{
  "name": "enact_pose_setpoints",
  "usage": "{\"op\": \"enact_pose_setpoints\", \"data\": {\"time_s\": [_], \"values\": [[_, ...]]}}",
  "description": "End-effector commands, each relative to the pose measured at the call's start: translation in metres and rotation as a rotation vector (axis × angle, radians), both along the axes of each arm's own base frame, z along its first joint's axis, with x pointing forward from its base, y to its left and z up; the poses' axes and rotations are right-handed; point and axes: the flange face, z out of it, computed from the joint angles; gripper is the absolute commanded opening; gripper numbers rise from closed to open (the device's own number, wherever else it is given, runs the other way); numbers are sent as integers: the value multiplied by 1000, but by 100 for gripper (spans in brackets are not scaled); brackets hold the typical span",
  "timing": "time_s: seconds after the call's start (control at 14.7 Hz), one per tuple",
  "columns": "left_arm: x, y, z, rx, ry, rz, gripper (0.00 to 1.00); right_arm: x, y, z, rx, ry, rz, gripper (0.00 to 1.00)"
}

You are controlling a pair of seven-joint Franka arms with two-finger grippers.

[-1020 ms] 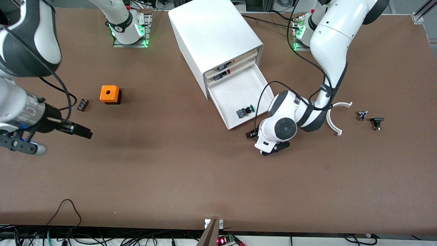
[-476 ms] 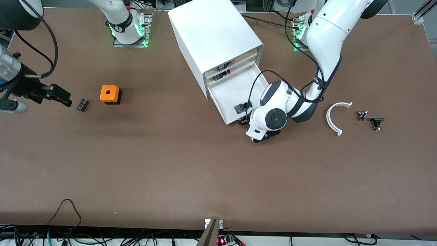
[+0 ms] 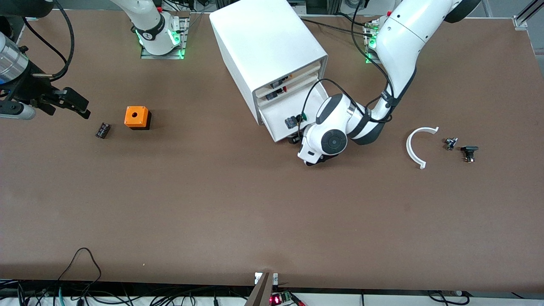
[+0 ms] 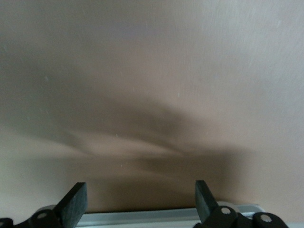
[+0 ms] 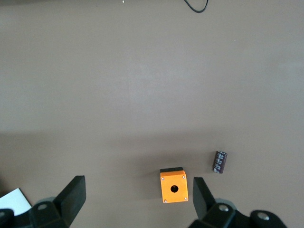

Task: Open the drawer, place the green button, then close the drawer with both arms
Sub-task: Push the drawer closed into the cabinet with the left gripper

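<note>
At centre frame the drawer point(image 3: 293, 114) stands partly out of the white cabinet point(image 3: 265, 46), with the button point(image 3: 295, 121) lying inside near its front edge. The left gripper point(image 3: 297, 139), jaws apart and empty, sits against the drawer front. At the upper left edge the right gripper point(image 3: 74, 104) hangs over the tabletop point(image 3: 238, 204), jaws apart, near the orange box point(image 3: 137, 117).
</note>
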Motion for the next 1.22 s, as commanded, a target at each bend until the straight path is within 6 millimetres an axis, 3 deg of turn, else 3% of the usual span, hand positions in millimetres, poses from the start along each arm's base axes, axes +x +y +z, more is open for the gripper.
{"op": "enact_pose_setpoints", "data": {"time_s": [0.0,0.41,1.16], "values": [[-17,-7,16,-22,50,35,100,2,7,9,-26,-9,26,100],[-47,-34,12,-53,107,8,100,19,11,30,-35,103,105,100],[-73,-50,11,-53,178,-49,100,23,8,27,-20,108,133,100]]}}
